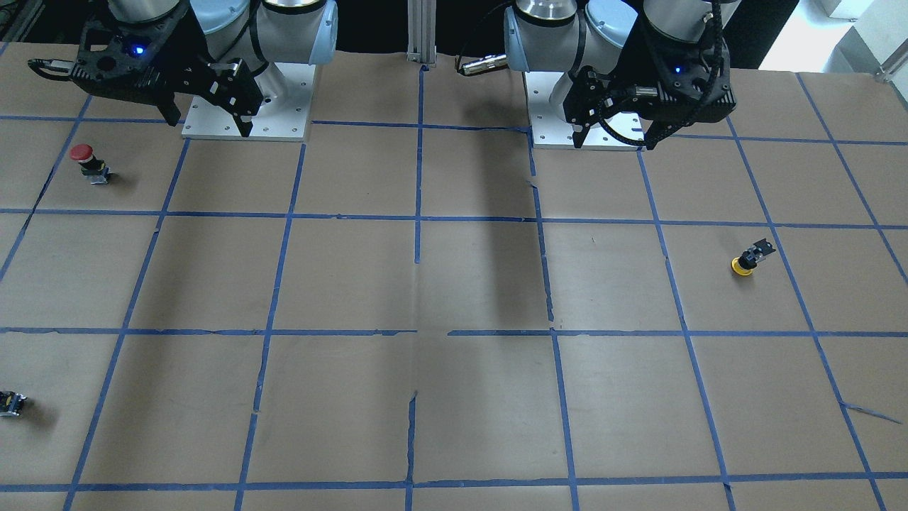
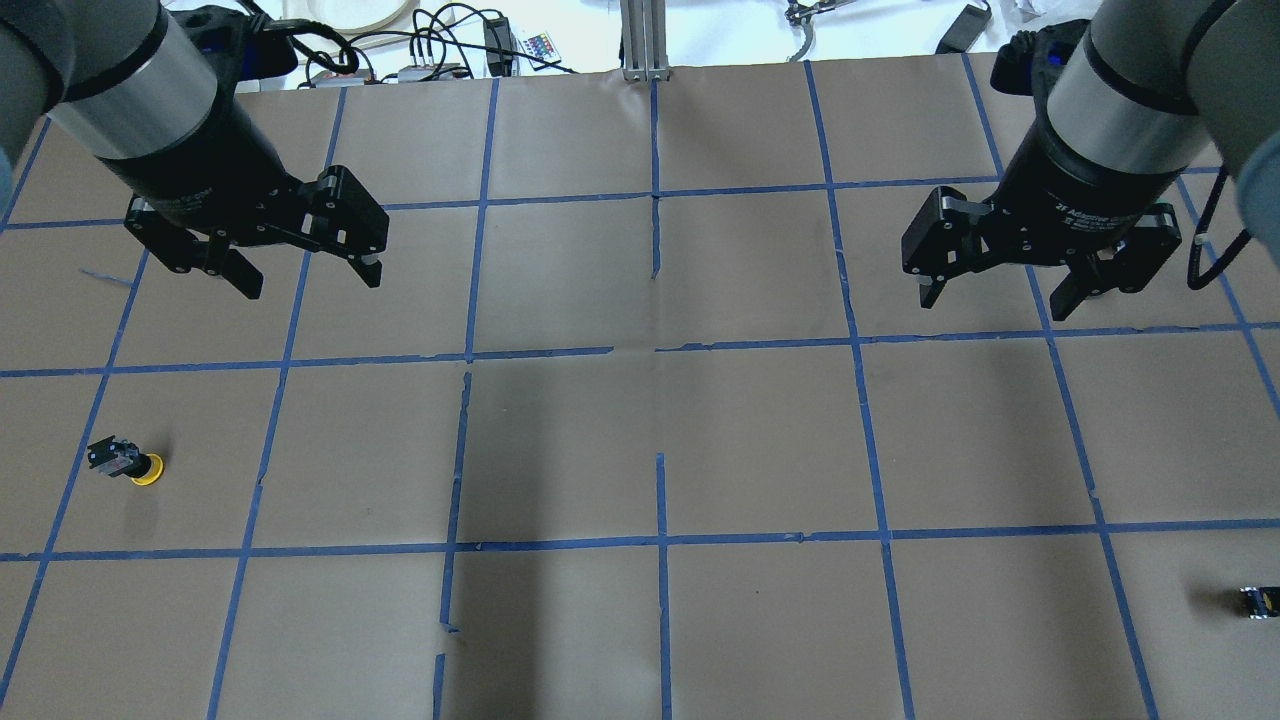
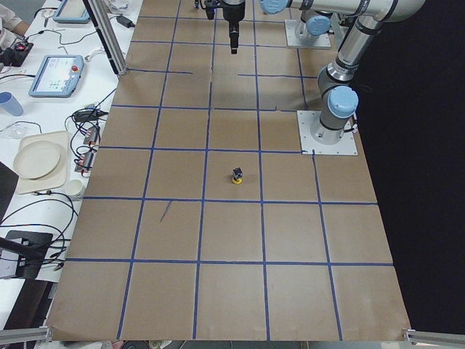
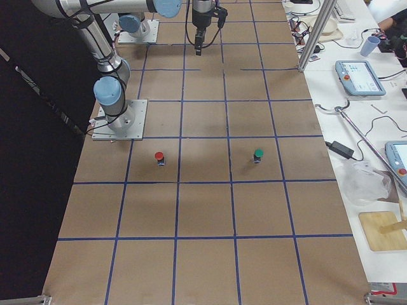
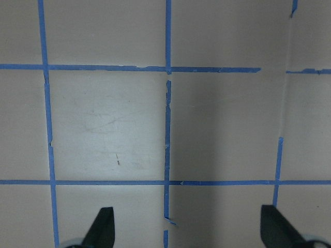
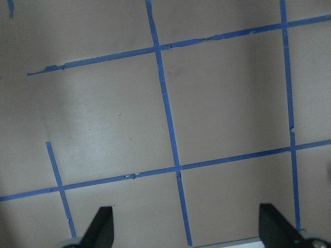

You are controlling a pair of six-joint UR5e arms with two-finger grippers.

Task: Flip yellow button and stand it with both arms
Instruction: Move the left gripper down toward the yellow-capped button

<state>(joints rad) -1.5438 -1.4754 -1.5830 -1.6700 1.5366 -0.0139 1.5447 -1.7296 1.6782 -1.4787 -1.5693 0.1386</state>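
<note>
Yellow cap down, body tilted up, the yellow button (image 2: 135, 463) sits on the bench (image 2: 760, 440), robot's left side. Above, the left gripper (image 2: 310, 280) and right gripper (image 2: 995, 300) hang spread, empty. I'd say the left should close across the black body.

So the bench (image 1: 468, 284) is just brown paper gridded with blue tape (image 1: 418, 216), yellow button (image 1: 745, 261) tipped cap-down on the robot's left side, red button (image 1: 85, 160) and green-capped button (image 4: 258, 155) upright on its right.
</note>
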